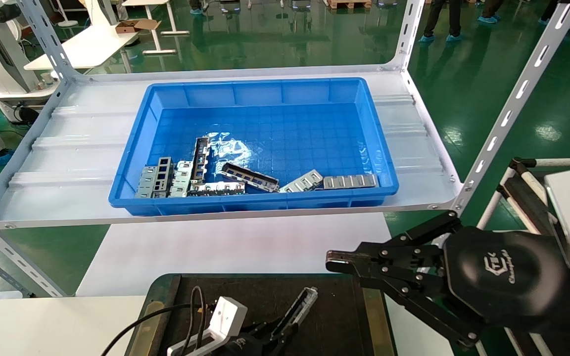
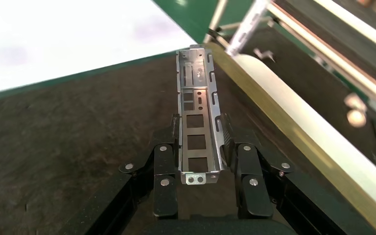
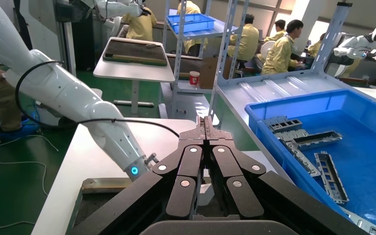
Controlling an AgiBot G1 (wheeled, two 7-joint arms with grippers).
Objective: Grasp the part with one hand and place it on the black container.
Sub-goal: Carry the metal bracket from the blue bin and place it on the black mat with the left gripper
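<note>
Item 1, my left gripper (image 2: 201, 147): low over the black container (image 1: 265, 291), at the near edge of the head view. Black linked fingers (image 2: 165, 166) are closed against both long sides of the part (image 2: 199, 122), which stands out forward from between them and slopes up and away. White box and black cable sit just behind the wrist.

Item 2, the part: long narrow silver-grey sheet-metal channel, open face toward my wrist camera, floor pierced by a row of square and slotted windows, small tab with two holes at the near end. In the head view it shows as a thin bar (image 1: 302, 304) angled toward the right above the tray floor. Whether its far tip touches the floor I cannot tell.

Item 3, my right gripper (image 1: 337, 262): held out beside the tray's right edge, pointing left, fingertips pressed together on nothing. Glossy black housing carries a white logo and a word beginning "Cha"; the rest is unreadable.

Item 4, black container: wide flat tray, rounded corners, matte dark grainy floor, brass-coloured strips along its sides, resting on a white table (image 1: 42, 321).

Item 5, blue bin (image 1: 265, 94): moulded plastic, gridded floor, on a white metal shelf (image 1: 77, 143) beyond the tray. Along its near wall lie several silver housings (image 1: 215, 175), some flat with square windows, some dark-faced bars, loosely overlapping.
</note>
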